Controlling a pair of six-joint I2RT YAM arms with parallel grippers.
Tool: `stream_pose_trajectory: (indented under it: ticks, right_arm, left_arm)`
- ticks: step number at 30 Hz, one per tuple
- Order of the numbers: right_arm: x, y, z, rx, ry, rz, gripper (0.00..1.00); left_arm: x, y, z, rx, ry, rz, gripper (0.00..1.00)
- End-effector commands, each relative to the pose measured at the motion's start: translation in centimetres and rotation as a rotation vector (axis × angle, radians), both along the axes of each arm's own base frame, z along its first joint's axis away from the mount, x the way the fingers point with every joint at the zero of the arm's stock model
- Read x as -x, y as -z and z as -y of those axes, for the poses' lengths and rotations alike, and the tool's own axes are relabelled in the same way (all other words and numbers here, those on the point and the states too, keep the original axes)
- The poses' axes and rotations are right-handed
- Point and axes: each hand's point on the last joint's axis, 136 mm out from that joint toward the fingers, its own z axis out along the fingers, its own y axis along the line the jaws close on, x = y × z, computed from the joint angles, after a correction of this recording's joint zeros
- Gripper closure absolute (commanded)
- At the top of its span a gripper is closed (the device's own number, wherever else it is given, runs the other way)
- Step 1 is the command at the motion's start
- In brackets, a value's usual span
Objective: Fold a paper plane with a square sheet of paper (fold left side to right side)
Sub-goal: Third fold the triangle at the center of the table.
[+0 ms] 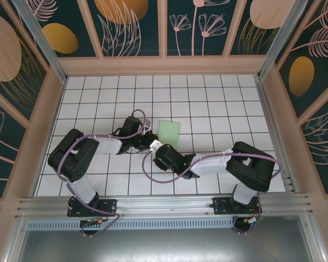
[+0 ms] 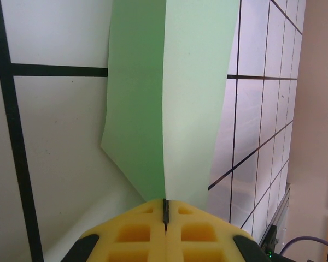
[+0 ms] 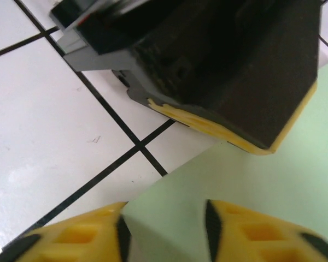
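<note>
- left end effector [image 2: 165, 210] is clamped tight on the square sheet of paper [image 2: 169, 93], which runs straight ahead from its tips
- right end effector [image 3: 164, 218]: jaws apart, paper corner in the gap
- white tiled bench [image 3: 38, 131] underneath

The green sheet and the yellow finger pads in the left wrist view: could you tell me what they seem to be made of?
Square sheet of paper: thin matte paper, judging by its sharp crease and limp curve. Yellow finger pads: probably soft foam or rubber, matte, moulded with square hollows.
</note>
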Motion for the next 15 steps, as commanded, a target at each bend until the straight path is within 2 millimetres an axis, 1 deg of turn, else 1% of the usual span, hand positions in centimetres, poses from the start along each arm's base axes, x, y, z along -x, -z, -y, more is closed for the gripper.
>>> stream_pose_trajectory:
  ticks: [1, 6, 8, 10, 13, 14, 15]
  right_arm:
    - [-0.4, -1.5, -0.3, -0.051, 0.009, 0.024, 0.71]
    - [-0.3, -2.0, -0.1, -0.081, -0.001, 0.003, 0.91]
    - [-0.2, -2.1, 0.1, -0.095, -0.007, -0.016, 1.0]
    - [-0.1, -2.1, 0.4, -0.111, -0.015, -0.04, 1.0]
    - [0.1, -2.1, 0.9, -0.142, -0.029, -0.088, 1.0]
    - [0.1, -2.1, 1.1, -0.153, -0.032, -0.106, 1.0]
    - [0.1, -2.1, 1.3, -0.165, -0.035, -0.121, 1.0]
  left_arm:
    - [0.2, -0.5, 0.2, 0.019, 0.009, 0.006, 1.0]
    - [0.1, -0.2, 0.2, 0.009, 0.012, 0.004, 0.99]
    - [0.1, -0.2, 0.1, 0.0, 0.011, 0.008, 0.97]
    - [-0.1, -0.3, 0.0, -0.008, 0.005, 0.019, 0.93]
    - [-0.4, -0.2, -0.4, -0.045, -0.001, 0.034, 0.8]
    - [-0.7, -1.3, -0.5, -0.051, -0.004, 0.067, 0.78]
    - [-0.9, -1.6, -0.6, -0.066, -0.003, 0.082, 0.74]
